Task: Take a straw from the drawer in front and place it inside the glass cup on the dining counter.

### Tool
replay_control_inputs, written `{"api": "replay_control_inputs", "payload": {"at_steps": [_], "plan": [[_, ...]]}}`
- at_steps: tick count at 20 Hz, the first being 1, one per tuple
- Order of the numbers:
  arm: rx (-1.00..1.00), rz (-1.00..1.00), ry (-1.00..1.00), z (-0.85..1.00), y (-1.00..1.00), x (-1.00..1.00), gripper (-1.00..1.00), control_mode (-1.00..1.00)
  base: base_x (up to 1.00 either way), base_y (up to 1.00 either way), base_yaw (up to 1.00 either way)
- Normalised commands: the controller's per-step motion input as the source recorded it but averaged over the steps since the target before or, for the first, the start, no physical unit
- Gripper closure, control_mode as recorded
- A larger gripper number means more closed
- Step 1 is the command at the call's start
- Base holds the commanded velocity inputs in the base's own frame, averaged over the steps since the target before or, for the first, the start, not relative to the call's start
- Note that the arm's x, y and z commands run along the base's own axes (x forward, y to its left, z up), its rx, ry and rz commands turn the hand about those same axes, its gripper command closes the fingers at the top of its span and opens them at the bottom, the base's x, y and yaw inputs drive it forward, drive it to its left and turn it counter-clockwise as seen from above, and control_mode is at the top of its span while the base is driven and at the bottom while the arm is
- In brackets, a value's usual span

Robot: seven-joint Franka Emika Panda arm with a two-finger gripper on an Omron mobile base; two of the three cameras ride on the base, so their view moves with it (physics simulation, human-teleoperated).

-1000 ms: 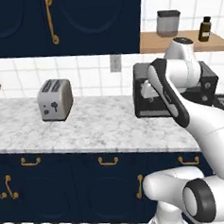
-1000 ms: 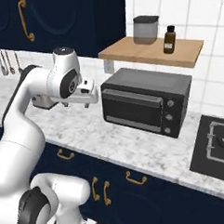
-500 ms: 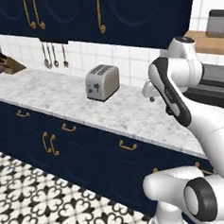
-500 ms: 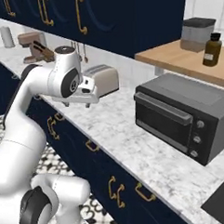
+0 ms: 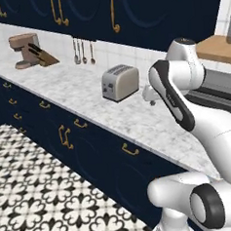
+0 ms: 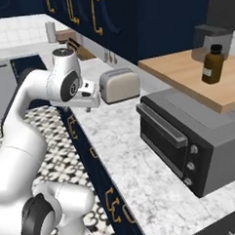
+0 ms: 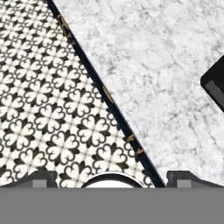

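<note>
A straw should be light, stiff and slippery, best pinched mid-length; none is visible, nor the glass cup. The gripper (image 7: pixel 112 177) hangs over the marble worktop (image 5: pixel 81 88) edge, fingers apart, holding nothing. Since 0.5 s ago the base has turned, shifting the toaster (image 5: pixel 120 82) rightward.

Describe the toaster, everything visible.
The toaster is a small silver-grey box with rounded edges and a metallic look. Two dark slots show on top, and there is a dark lever on its end face. It stands upright on the marble worktop near the tiled wall, left of the oven. Nothing else touches it.
</note>
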Motion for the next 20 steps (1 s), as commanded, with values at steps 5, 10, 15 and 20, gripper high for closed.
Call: {"api": "replay_control_inputs", "payload": {"at_steps": [5, 10, 15, 20], "plan": [[0.00, 0.00, 0.00, 0.00, 0.00, 0.00, -1.00, 1.00, -0.06, -0.62, 0.32], [-0.01, 0.20, -0.03, 0.00, -0.03, -0.12, -1.00, -1.00, 0.00, 0.00, 0.00], [-0.21, 0.03, -0.02, -0.17, 0.85, -0.01, -1.00, -1.00, 0.00, 0.00, 0.00], [-0.36, 0.00, 0.00, -0.56, 1.00, 0.24, -1.00, -1.00, 0.00, 0.00, 0.00]]}}
